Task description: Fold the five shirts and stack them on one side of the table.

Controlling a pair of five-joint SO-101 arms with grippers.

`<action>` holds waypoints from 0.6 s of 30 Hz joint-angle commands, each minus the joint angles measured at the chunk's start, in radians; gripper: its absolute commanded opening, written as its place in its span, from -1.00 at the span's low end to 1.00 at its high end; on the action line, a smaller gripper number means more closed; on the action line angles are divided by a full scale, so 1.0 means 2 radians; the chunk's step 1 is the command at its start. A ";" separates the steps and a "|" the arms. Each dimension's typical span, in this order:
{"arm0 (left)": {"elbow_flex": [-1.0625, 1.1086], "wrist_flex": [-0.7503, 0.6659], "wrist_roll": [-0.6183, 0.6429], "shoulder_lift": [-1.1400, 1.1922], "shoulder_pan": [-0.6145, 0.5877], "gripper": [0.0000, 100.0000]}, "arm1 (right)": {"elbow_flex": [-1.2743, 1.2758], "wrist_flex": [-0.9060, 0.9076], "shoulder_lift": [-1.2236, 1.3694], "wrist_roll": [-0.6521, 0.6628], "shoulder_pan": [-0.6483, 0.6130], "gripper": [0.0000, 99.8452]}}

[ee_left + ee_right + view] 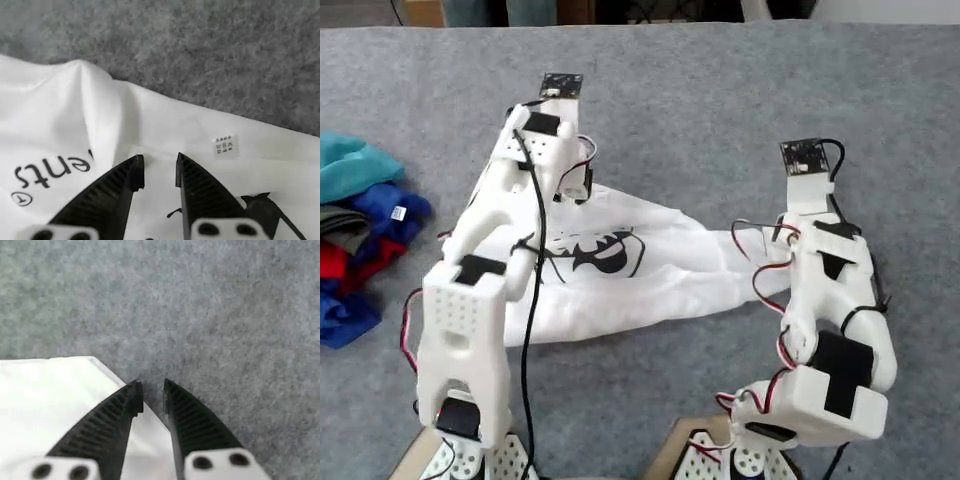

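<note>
With the white shirt (650, 270) spread on the desk (720, 90), your left claw (159, 167) sits slightly apart over its far collar edge and your right claw (152, 392) slightly apart at its right end; next, you'll likely need to pinch cloth and fold.

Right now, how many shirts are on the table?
5, I think: white shirt spread in the middle; teal shirt, blue shirt, dark shirt, red shirt heaped far left. The heap may hide more.

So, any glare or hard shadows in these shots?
High view: even light, only a soft shadow along the shirt's near edge. Left wrist view: the shirt is bright, its folds faintly shaded. Right wrist view: no glare on the table.
</note>
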 commanded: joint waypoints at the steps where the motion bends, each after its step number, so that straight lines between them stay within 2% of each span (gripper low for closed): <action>1: -0.118 0.038 -0.021 0.041 0.002 -0.75 | 0.000 -0.009 -0.021 -0.002 -0.005 -0.83; 6: -0.214 0.068 -0.044 0.122 -0.017 -0.75 | 0.000 -0.009 -0.021 -0.002 -0.005 -0.83; 13: -0.353 0.156 -0.083 0.190 -0.033 -0.75 | 0.000 -0.009 -0.021 -0.002 -0.005 -0.83; 18: -0.411 0.196 -0.142 0.221 -0.051 -0.75 | 0.000 -0.009 -0.021 -0.002 -0.006 -0.83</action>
